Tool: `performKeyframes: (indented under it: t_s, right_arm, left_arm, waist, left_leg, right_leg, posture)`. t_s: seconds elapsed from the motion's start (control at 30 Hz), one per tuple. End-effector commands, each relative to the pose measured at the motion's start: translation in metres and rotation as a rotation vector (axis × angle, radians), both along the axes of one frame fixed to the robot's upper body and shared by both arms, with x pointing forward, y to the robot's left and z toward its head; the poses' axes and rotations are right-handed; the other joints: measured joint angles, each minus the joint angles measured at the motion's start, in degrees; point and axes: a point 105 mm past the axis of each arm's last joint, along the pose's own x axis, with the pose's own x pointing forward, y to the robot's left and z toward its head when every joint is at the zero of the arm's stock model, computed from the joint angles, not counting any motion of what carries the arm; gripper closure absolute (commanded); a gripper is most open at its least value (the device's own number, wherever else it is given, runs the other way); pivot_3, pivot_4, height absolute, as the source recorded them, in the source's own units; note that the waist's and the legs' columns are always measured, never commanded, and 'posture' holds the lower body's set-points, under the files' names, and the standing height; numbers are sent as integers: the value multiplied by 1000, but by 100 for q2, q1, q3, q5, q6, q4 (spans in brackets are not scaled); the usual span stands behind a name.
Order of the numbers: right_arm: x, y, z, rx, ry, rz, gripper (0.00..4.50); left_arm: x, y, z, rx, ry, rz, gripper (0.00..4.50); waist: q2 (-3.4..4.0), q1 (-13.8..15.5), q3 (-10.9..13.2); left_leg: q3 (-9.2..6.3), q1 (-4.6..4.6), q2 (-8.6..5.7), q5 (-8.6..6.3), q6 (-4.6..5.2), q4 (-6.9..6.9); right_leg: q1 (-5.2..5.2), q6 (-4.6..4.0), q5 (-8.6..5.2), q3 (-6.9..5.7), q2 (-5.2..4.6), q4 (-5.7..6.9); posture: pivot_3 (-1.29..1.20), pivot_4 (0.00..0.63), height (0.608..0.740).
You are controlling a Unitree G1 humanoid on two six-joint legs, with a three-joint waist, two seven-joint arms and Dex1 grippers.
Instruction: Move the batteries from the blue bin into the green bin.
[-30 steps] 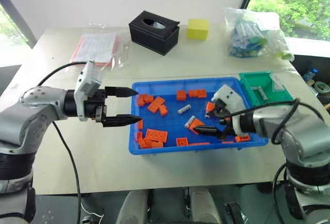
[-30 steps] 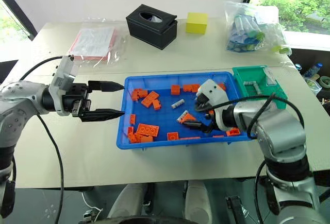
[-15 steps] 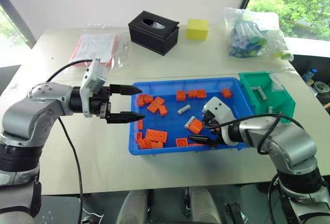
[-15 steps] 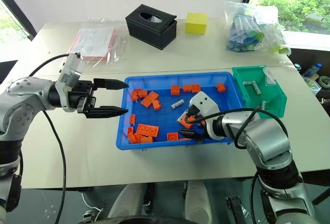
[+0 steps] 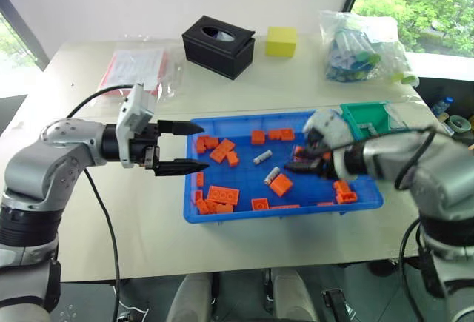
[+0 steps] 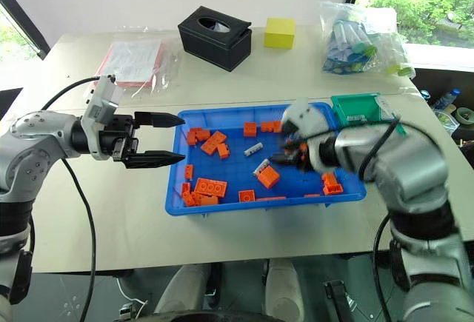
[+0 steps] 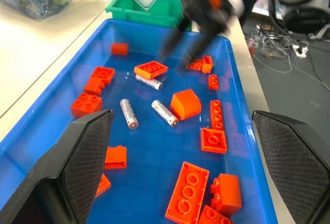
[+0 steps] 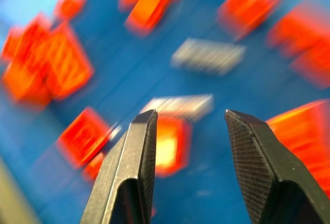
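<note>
Blue bin [image 5: 222, 218] is seen on the surface, holding orange bricks [image 5: 224, 195] and batteries [image 7: 129, 113] near its middle. Green bin [image 5: 366, 118] is set touching the blue bin's far right corner. Left gripper [image 5: 187, 146] is held beside the blue bin's left rim, jaws wide, nothing held. Right gripper [image 8: 191, 131] is held above the blue bin's right half, jaws parted with nothing between them.
</note>
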Motion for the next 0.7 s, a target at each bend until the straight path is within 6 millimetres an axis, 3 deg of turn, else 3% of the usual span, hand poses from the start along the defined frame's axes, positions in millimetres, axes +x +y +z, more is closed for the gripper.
performKeyframes:
  t_s: [0.03, 0.13, 0.3, 0.4, 0.5, 0.7]
  right_arm:
    - [25, -11, 9, -12, -66, -50, 2376]
    - [38, -14, 4, -28, -68, -73, 2376]
    - [13, 6, -11, -5, 21, 31, 2376]
    - [2, 11, -20, 0, 49, 46, 1501]
    - [-9, 16, -26, 13, 77, 53, 122]
    - [-24, 22, -38, 46, 138, 43, 122]
  left_arm:
    - [1, 0, 13, -17, -66, 4, 0]
    - [1, -1, 15, -20, -72, 4, 0]
    - [0, 1, 14, -18, -73, 12, 0]
    - [0, 0, 13, -19, -70, 14, 0]
    - [0, 0, 13, -19, -67, 14, 0]
    - [1, -1, 13, -21, -65, 10, 0]
  waist:
    - [0, 14, 0]
    - [-1, 5, 0]
    - [0, 4, 1]
    - [0, 6, 1]
    - [0, 7, 1]
    - [0, 9, 1]
  left_leg:
    - [0, -1, 0, 0, 0, -1]
    - [4, -3, -3, 0, 0, 0]
    - [3, -4, -2, 0, 1, -1]
    - [1, -4, -1, 0, 1, -1]
    - [2, -3, -1, 0, 1, 2]
    - [0, -3, -1, 0, 1, 2]
  right_leg:
    - [0, 0, 0, 0, 0, -1]
    - [1, 1, 0, 1, -3, -2]
    - [-2, 1, 1, 1, -2, 1]
    - [-2, 1, 1, 1, -2, 2]
    - [-1, 0, 1, 2, -3, 2]
    - [-1, 0, 1, 1, -2, 2]
  posture:
    - [0, 150, 692]
    - [0, 150, 692]
    - [0, 150, 692]
    - [0, 150, 692]
    - [0, 150, 692]
    - [0, 150, 692]
